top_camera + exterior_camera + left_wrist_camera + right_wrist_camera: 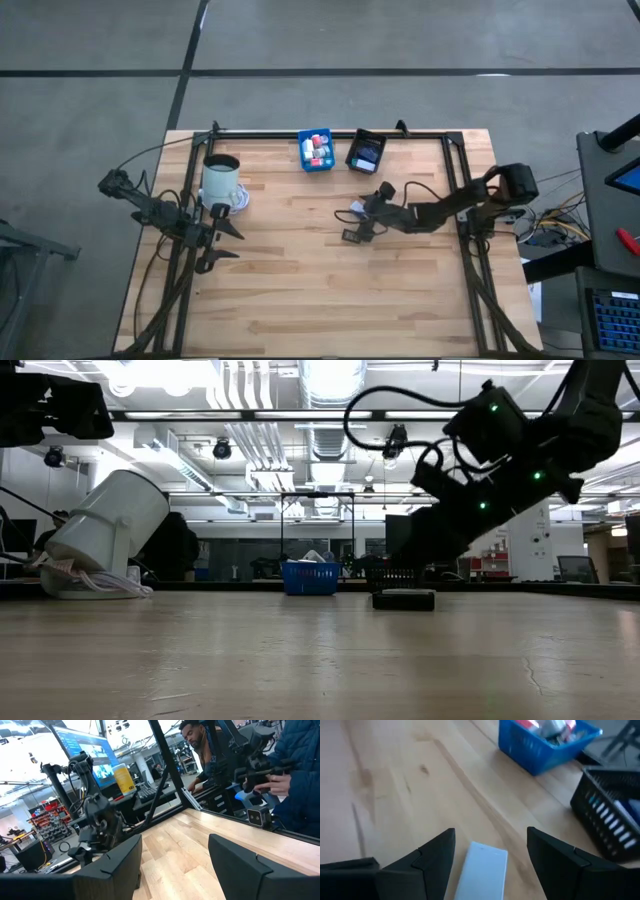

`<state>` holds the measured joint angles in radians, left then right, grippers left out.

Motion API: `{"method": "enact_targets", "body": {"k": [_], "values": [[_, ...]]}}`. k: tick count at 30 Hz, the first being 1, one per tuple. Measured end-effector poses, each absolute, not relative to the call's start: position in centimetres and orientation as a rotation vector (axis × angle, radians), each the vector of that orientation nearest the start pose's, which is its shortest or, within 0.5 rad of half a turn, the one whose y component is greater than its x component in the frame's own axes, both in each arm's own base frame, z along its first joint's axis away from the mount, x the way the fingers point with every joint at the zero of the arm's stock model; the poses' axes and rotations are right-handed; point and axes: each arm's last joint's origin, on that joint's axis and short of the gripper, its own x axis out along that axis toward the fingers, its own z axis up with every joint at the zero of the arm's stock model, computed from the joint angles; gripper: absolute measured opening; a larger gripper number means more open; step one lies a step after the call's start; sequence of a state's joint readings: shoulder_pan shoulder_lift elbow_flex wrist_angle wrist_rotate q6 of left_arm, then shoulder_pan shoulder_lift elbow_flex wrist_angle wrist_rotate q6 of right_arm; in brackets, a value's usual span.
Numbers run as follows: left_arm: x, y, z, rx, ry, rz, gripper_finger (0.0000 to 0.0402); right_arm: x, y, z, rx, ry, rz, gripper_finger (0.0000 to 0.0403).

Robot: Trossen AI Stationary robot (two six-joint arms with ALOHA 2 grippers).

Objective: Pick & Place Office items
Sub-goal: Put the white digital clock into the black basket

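Table (pixel 300 290): two bins, one mug; right hand (pixel 490 857) spread around pale, maybe white, rectangle (pixel 482 870).

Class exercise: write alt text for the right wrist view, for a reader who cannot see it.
The right gripper hangs open over a flat white rectangle on the wooden table. Beyond stand a blue plastic bin and a black plastic bin.

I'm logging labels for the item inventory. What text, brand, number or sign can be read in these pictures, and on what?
No text is readable anywhere.
Monitor behind the table: a display with writing, too blurred to read.
Yellow canister: any label too blurred.
Items in the blue bin: too small.
Flat white piece between the right gripper's fingers: blank.
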<state>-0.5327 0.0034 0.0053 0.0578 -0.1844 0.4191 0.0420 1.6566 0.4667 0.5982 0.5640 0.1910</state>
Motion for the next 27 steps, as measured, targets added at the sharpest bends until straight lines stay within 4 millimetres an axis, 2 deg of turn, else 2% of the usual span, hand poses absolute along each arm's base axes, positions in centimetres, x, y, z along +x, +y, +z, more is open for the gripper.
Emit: {"method": "enact_targets", "body": {"k": [6, 18, 27], "values": [[8.6, -4.5, 17.1, 0.394, -0.128, -0.331, 0.0234, 26.4, 0.1, 11.8, -0.011, 0.538, -0.463, 0.0240], [8.6, -4.5, 17.1, 0.394, -0.128, -0.331, 0.0234, 26.2, -0.5, 9.4, 0.050, 0.624, -0.500, 0.0240], [8.6, -4.5, 17.1, 0.394, -0.128, -0.331, 0.0234, 26.2, -0.9, 8.9, 0.126, 0.627, -0.541, 0.0240]]}}
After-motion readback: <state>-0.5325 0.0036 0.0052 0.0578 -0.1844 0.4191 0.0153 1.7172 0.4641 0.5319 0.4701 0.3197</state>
